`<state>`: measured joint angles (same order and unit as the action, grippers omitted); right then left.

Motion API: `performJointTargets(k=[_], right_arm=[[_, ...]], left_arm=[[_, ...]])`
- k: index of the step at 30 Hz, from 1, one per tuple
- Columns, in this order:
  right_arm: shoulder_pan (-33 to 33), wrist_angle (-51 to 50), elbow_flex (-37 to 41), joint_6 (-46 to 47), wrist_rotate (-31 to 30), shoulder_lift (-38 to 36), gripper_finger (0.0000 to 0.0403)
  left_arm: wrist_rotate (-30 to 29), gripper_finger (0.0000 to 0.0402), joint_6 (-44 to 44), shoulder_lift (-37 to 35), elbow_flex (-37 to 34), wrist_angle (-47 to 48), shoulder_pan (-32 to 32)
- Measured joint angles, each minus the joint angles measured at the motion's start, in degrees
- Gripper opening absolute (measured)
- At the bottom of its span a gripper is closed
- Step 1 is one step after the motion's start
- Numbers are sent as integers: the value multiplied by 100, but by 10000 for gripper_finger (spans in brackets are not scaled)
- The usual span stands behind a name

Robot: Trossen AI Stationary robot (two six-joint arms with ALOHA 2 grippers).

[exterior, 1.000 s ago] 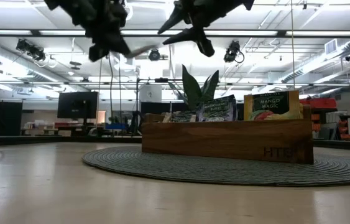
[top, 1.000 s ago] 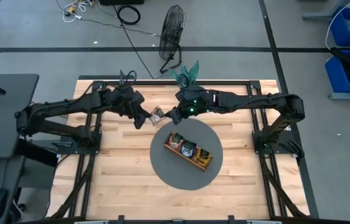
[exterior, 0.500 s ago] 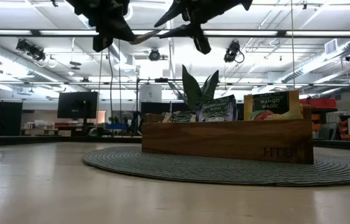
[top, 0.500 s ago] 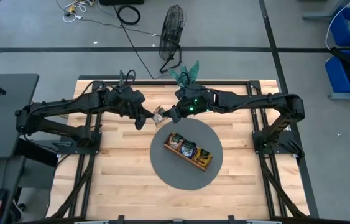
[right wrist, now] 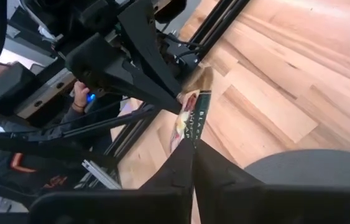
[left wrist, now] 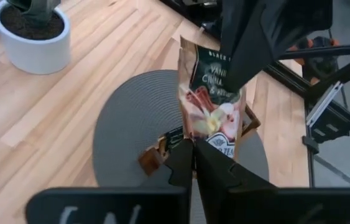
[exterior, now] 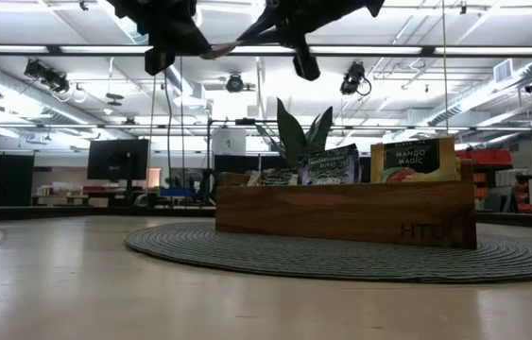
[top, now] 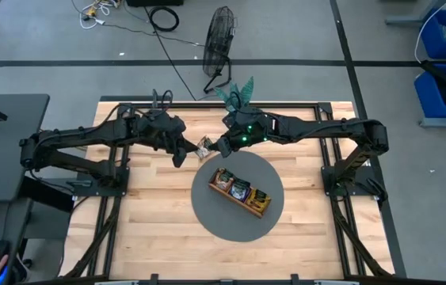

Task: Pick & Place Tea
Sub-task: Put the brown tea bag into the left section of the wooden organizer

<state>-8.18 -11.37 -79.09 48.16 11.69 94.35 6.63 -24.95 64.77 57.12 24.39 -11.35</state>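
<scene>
From above, the two dark arms meet over the far half of the pale wooden counter point(top: 151, 229). Between them hangs a small flat tan-and-dark tea sachet point(top: 202, 146), just beyond the far edge of the round grey woven mat point(top: 207, 206). The left gripper point(top: 184, 151) pinches one side of it and the right gripper point(top: 217, 146) the other. On the mat lies the long brown wooden compartment tray point(top: 241, 191), with more sachets standing in it. A small potted green plant point(top: 238, 93) stands at the counter's far edge.

From counter height, both grippers sit high above the tray, joined by the sachet seen edge-on point(exterior: 220, 48). The tray point(exterior: 345, 213) holds upright sachets, one yellow-orange point(exterior: 413, 159).

The left wrist view shows that arm's fingers point(left wrist: 184, 162) clenched on the lower edge of the sachet point(left wrist: 212, 106), with the other arm's dark fingers gripping its upper corner.

The right wrist view shows its own fingers point(right wrist: 184, 163) closed on the sachet's edge point(right wrist: 187, 121), the left arm's fingers clamped on the opposite end.
</scene>
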Motion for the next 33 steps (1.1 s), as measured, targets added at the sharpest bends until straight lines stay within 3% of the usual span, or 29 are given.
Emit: performJointTargets(k=[7, 13, 20, 33], right_arm=[[1, -339, -2, 9, 91, -196, 2], [48, -1609, -185, -174, 17, -339, 1], [264, -2719, -793, -645, -468, -350, 0], [811, -3086, -1036, -966, -813, 537, 0]], left_arm=[[3, 61, 5, -52, 1, 224, -5], [-8, 112, 201, -101, 4, 790, -106], [-107, 160, 476, -213, -2, 1084, -339], [-308, 166, 459, -640, -50, 1079, -924]])
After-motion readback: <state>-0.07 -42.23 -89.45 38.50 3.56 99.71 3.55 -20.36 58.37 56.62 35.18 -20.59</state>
